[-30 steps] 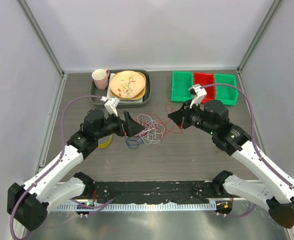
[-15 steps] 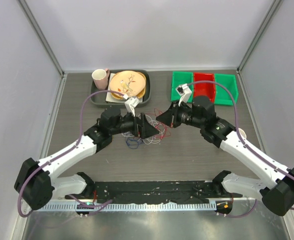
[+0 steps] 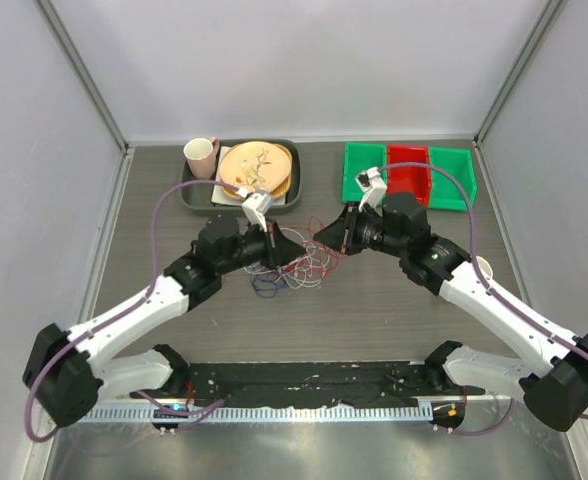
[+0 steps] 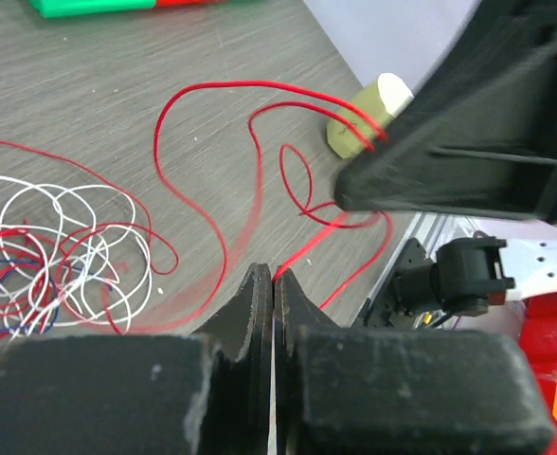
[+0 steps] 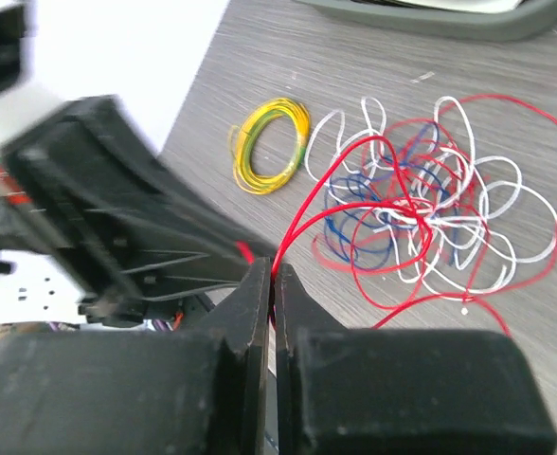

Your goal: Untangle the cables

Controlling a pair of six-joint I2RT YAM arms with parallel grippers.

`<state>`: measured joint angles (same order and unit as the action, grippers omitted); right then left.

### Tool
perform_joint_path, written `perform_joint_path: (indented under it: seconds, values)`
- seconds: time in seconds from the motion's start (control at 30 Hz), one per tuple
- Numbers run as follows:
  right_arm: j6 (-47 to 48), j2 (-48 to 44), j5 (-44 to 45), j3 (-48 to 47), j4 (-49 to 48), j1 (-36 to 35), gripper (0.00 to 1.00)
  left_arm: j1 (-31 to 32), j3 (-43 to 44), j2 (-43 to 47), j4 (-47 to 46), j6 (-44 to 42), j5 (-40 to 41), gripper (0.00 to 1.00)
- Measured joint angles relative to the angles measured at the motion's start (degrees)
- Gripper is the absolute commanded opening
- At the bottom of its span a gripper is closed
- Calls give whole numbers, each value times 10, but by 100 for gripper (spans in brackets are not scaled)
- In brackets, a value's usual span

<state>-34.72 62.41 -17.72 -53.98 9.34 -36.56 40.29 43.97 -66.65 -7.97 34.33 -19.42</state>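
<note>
The cables [image 3: 304,266] lie as a loose tangle of thin red, white and dark blue loops on the table between my two arms. In the left wrist view the left gripper [image 4: 274,275] is shut, with a red cable [image 4: 307,249] running out from between its tips; the rest of the tangle [image 4: 65,251] lies to its left. My right gripper [image 5: 274,271] is also shut on a red cable [image 5: 298,224], which leads up to the knot [image 5: 430,213]. From above, the left gripper [image 3: 295,250] and right gripper [image 3: 320,237] nearly meet over the tangle.
A small yellow wire ring [image 5: 271,144] lies left of the tangle. At the back left, a grey tray [image 3: 196,195] holds a plate [image 3: 256,168] and a pink mug [image 3: 201,156]. Green and red bins [image 3: 408,175] stand at the back right. A pale yellow-green object [image 4: 368,118] lies by the right arm.
The left arm swung right to the tangle and its open jaws closed on a red cable. The right gripper shifted left toward it, staying shut.
</note>
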Motion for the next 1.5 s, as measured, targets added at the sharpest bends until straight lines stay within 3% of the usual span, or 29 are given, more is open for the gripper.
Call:
perform_joint_path:
  seconds: [0.17,0.3,0.43,0.53,0.6,0.63,0.67,0.77,0.87,1.13,1.2,1.3,1.33,1.37,1.4,1.43,1.47,1.5]
  values:
    - [6,-30,51,9,36,-13,3,21,-20,115,47,19,97,0]
    - [19,-97,132,32,62,-17,7,23,-21,171,104,40,192,0]
    - [41,-148,205,50,105,11,8,-2,-23,196,168,42,284,0]
    - [54,-151,212,55,114,10,8,-2,-23,190,195,40,299,0]
    - [61,-146,210,62,116,10,8,-2,-23,183,199,35,283,1]
    - [62,-143,209,64,117,10,8,-2,-23,178,196,30,272,6]
    - [63,-136,205,66,118,10,8,-2,-23,171,188,25,240,24]
    - [63,-115,189,66,117,10,8,-2,-28,148,152,11,158,52]
    - [58,-105,157,66,111,10,7,-1,-38,125,112,-1,90,64]
    - [4,-97,41,66,43,10,7,2,-36,39,24,-5,-27,73]
    - [-11,-88,18,66,29,10,7,4,-27,14,10,-6,-47,72]
    - [-30,-70,-8,66,12,10,7,8,-8,-18,-3,-6,-71,55]
    - [-36,-64,-16,66,7,10,8,10,0,-29,-9,-6,-77,33]
    - [-41,-61,-22,66,3,10,8,11,5,-37,-14,-5,-80,17]
    - [-45,-57,-28,66,-1,10,9,13,9,-42,-16,0,-82,5]
    - [-47,-56,-31,66,-4,10,10,14,14,-48,-17,-6,-85,0]
    - [-49,-56,-33,66,-7,10,13,14,18,-51,-14,-4,-87,0]
    - [-50,-56,-34,66,-11,10,31,15,22,-53,-13,-6,-87,0]
